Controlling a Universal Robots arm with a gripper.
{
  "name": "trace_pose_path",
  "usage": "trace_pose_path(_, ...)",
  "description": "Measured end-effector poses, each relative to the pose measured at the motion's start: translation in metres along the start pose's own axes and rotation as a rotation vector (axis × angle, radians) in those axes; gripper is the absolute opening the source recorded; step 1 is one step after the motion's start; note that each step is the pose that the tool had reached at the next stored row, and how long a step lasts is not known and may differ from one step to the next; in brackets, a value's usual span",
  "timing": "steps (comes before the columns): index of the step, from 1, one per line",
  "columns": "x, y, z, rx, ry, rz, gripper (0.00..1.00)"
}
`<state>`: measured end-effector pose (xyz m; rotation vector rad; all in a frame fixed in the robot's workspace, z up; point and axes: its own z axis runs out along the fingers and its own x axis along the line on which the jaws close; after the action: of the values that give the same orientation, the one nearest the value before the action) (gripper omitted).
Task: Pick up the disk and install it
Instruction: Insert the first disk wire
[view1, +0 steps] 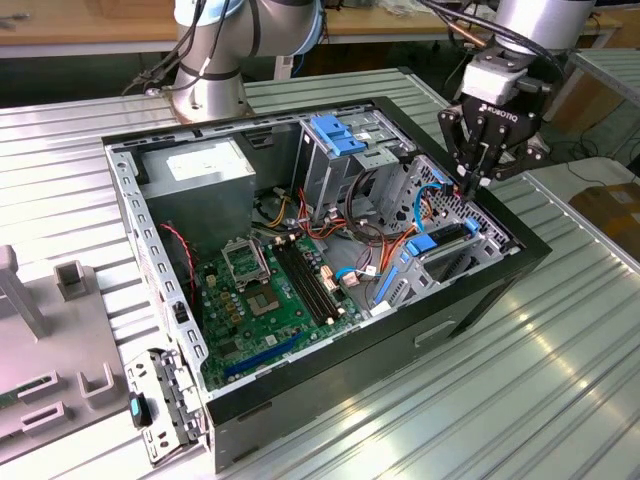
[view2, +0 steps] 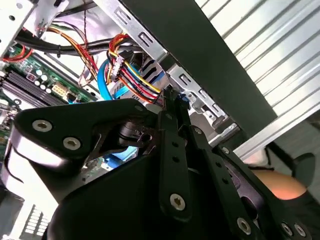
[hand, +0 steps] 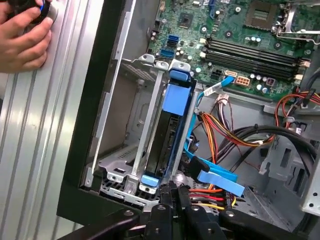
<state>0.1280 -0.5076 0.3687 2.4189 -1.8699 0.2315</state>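
The disk (hand: 162, 135) stands on edge in the drive bay at the case's front corner, a dark body in a bright blue carrier (hand: 178, 100). In the exterior view its blue tab (view1: 425, 243) shows at the bay on the exterior view's right. My gripper (view1: 470, 183) hangs just above that bay with its fingers shut together and nothing between them. In the first wrist view my gripper (hand: 172, 194) has its tips right at the disk's near end. In the second wrist view my gripper (view2: 172, 100) points at the bay's metal edge.
The open computer case (view1: 480, 300) lies on a ribbed metal table. A grey cage with a light-blue top (view1: 335, 150), the motherboard (view1: 270, 290) and loose cables (hand: 220, 130) crowd the inside. A person's hand (hand: 22, 40) rests beside the case. Grey fixtures (view1: 50, 300) stand further off.
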Motion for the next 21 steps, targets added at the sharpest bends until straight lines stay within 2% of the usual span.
trace_pose_path(3, -0.0001, 0.0000, 0.0006, -0.0157, 0.0030, 0.094, 0.16)
trace_pose_path(6, -0.0001, 0.0000, 0.0011, -0.0278, 0.0055, 0.166, 0.16)
trace_pose_path(7, -0.0003, 0.0001, 0.0017, -0.0360, 0.0070, 0.215, 0.16)
trace_pose_path(10, -0.0017, 0.0054, 0.0019, -0.0390, 0.0074, 0.234, 0.16)
trace_pose_path(11, -0.0027, 0.0118, 0.0021, -0.0369, 0.0003, 0.234, 0.16)
trace_pose_path(12, 0.0001, 0.0127, 0.0033, -0.0340, -0.0184, 0.235, 0.16)
trace_pose_path(13, 0.0119, 0.0159, 0.0064, -0.0283, -0.0615, 0.238, 0.16)
trace_pose_path(14, 0.0181, 0.0176, 0.0082, -0.0280, -0.0640, 0.238, 0.16)
trace_pose_path(15, 0.0188, 0.0178, 0.0086, -0.0280, -0.0641, 0.238, 0.16)
trace_pose_path(17, 0.0184, 0.0179, 0.0113, -0.0119, -0.0623, 0.240, 0.16)
trace_pose_path(18, 0.0200, 0.0189, 0.0138, -0.0069, -0.0626, 0.240, 0.16)
trace_pose_path(20, 0.0222, 0.0201, 0.0154, -0.0001, -0.0657, 0.241, 0.16)
trace_pose_path(21, 0.0221, 0.0217, 0.0154, 0.0067, -0.0690, 0.243, 0.16)
